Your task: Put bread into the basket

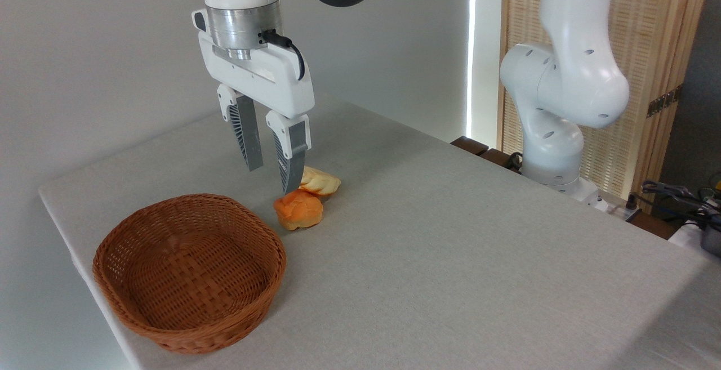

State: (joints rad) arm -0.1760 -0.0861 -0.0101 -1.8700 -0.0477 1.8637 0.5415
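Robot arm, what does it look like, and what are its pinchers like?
The arm is smooth, rounded and white, with a dark grey band up top. A silver metal ring and black cable sit above the boxy white gripper. Its two fingers are long, grey and ribbed.

End effector (272, 180) open above bread (321, 181); orange bun (298, 210) beside; basket (188, 270) empty.
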